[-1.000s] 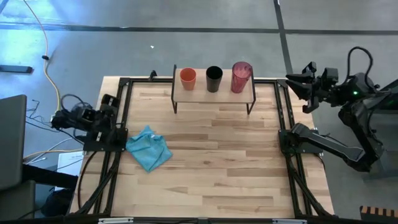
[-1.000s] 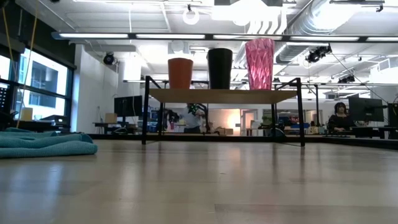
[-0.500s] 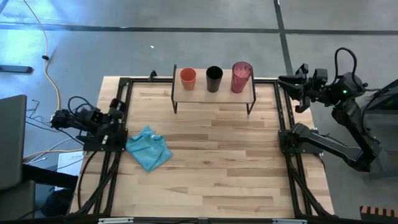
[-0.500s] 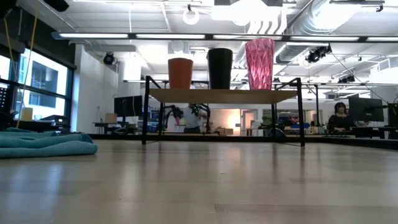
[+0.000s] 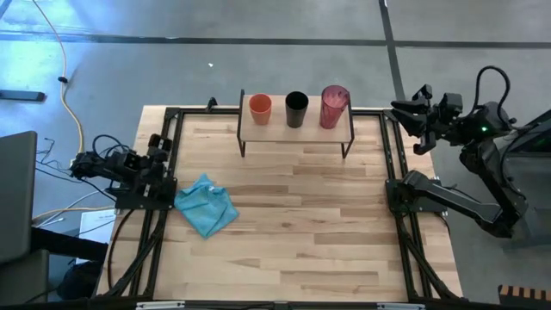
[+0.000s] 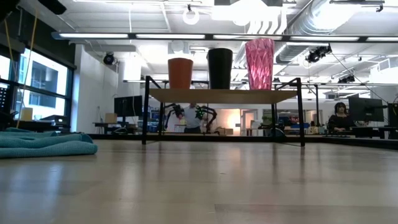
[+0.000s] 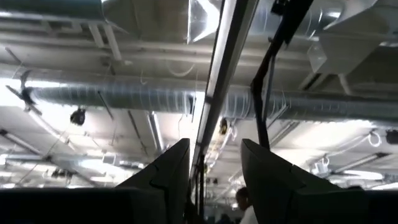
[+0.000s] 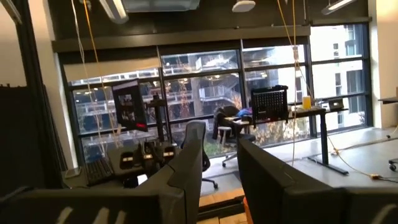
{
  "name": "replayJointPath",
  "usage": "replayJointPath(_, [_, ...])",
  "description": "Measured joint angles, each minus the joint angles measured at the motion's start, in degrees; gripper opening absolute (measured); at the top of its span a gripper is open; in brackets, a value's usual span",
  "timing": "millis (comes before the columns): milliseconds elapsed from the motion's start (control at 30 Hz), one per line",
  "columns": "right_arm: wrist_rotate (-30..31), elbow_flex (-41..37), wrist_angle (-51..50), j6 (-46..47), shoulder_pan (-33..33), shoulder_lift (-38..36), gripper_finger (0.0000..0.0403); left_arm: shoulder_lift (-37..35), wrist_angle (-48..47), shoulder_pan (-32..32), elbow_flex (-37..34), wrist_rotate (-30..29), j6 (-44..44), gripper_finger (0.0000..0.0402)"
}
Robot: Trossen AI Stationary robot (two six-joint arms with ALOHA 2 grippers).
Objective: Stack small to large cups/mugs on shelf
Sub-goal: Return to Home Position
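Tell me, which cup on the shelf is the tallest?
The pink-red ribbed tumbler, at the right end of the shelf. Its rim stands higher than the black cup in the middle and the short orange cup at the left end.

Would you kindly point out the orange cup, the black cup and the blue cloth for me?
orange cup (image 5: 260,108), high view, inside its open mouth.
black cup (image 5: 296,108), high view, inside its open mouth.
blue cloth (image 5: 207,206), high view, middle of its folds.

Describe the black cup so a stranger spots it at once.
At the far edge of the table stands a small shelf. Of three cups in a row on it, the black cup is the middle one, between a shorter orange cup and a taller pink tumbler.
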Motion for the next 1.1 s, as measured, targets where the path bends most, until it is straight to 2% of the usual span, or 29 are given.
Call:
replayJointPath(67, [0.0, 0.0, 0.1, 0.1, 0.0, 0.0, 0.0094, 0.0, -1.9, 0.0, 0.0, -1.8, -0.1, 0.0134])
replayJointPath(133, [0.0, 0.0, 0.1, 0.3, 0.0, 0.0, 0.0094, 0.0, -4.8, 0.0, 0.0, -6.3, -0.5, 0.0134])
replayJointPath(200, [0.0, 0.0, 0.0, 0.8, 0.0, 0.0, 0.0094, 0.0, -11.5, 0.0, 0.0, -11.9, -2.4, 0.0134])
replayJointPath(300, [-0.6, 0.0, -0.1, 2.1, 0.0, 0.0, 0.0094, -0.1, -22.4, 0.0, 0.0, -15.9, -8.3, 0.0134])
replayJointPath(500, [-2.1, 0.0, -0.6, 3.2, 0.0, 0.0, 0.0094, -0.1, -33.3, 0.0, 0.0, -15.4, -17.2, 0.0133])
replayJointPath(833, [-2.1, 0.0, -0.6, 4.5, 0.0, 0.0, 0.0094, -0.1, -36.8, 0.0, 0.0, -14.7, -23.5, 0.0133])
replayJointPath(1100, [-2.2, 0.0, -2.5, 4.1, 0.0, 0.0, 0.0094, -0.1, -44.5, 0.0, 0.0, -16.8, -21.0, 0.0133])
